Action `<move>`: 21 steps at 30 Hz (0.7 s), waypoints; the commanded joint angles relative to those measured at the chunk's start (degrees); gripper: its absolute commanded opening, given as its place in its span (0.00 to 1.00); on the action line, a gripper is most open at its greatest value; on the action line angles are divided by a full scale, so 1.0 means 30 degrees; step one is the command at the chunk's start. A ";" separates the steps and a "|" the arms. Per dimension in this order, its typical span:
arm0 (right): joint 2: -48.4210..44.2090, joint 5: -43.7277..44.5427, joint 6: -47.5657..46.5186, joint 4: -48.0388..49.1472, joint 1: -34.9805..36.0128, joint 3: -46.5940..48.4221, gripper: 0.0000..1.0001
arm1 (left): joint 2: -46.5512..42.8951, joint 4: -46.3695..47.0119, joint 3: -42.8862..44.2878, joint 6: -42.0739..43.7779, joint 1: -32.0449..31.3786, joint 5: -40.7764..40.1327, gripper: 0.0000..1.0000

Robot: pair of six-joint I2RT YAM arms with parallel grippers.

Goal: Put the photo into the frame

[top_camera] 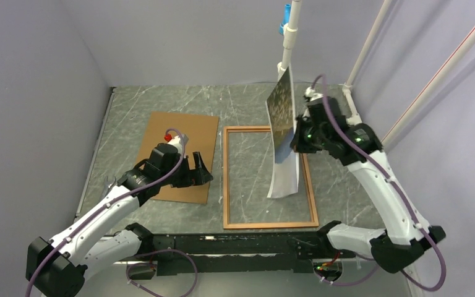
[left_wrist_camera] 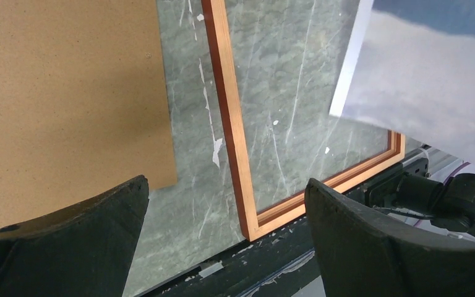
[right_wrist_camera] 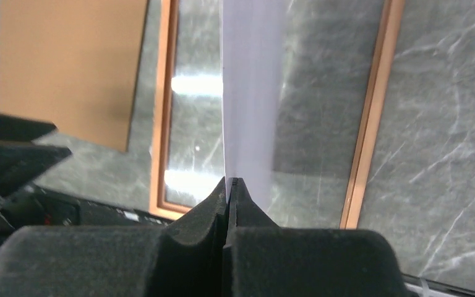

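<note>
The photo [top_camera: 282, 133] hangs nearly upright and slightly bowed over the right half of the frame [top_camera: 226, 179]. My right gripper [top_camera: 295, 139] is shut on its right edge. The right wrist view looks along the thin sheet of the photo [right_wrist_camera: 250, 93] rising from my closed fingertips [right_wrist_camera: 229, 180], with the orange-brown frame [right_wrist_camera: 371, 124] flat on the table below. Whether the photo's lower end touches the pane cannot be told. My left gripper [top_camera: 201, 168] is open and holds nothing, just left of the frame. Its wrist view shows the frame [left_wrist_camera: 229, 124] and the photo's pale corner [left_wrist_camera: 427, 80].
A plain brown backing board [top_camera: 179, 154] lies flat left of the frame, partly under my left arm. A white pole [top_camera: 289, 37] rises at the back, close to the photo's top. A black base rail [top_camera: 241, 247] runs along the near edge. Grey walls close in the table.
</note>
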 commanded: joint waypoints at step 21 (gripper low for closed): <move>0.8902 0.3463 0.4914 0.3662 1.1998 -0.0445 0.00 | -0.2260 -0.1244 0.0679 -0.2224 -0.0160 -0.3252 0.99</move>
